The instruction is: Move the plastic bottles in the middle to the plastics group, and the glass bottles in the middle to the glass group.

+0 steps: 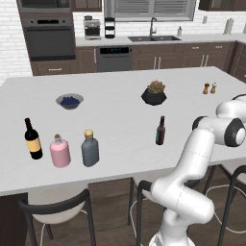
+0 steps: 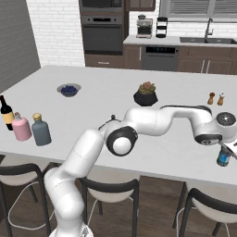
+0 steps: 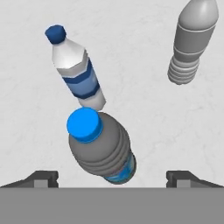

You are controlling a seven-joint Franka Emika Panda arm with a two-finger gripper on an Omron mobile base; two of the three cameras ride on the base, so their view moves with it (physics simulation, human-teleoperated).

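- Kitchen around me has dark wood cabinets, a white brick wall, a built-in oven [image 1: 49, 36] at the back left and a sink [image 1: 154, 37] under the window.
- The white island counter [image 1: 115, 120] fills most of what I see from the base, with dark-framed stools [image 1: 57, 211] tucked along its near edge.
- My arm reaches far right over the counter's near right end, and the gripper [image 3: 112, 177] hangs there with its tips spread wide, closed on nothing.
- At the far left near edge I see the wine bottle [image 1: 32, 139] with its yellow label, the pink bottle [image 1: 60, 151] just beside it, then the grey flask [image 1: 89, 149].
- The brown bottle [image 1: 160, 130] stands alone, upright, mid-counter, well apart from that row.
- Directly under the hand stands the water bottle [image 3: 101, 151] with a bright blue cap, between the tips but not touched by them.
- Near it in the hand view are a white bottle with blue bands [image 3: 76, 70] and a plain grey bottle [image 3: 190, 41].
- Farther back sit a bowl of blue fruit [image 1: 69, 101], a dark potted plant [image 1: 154, 93] and two small shakers [image 1: 209, 88].
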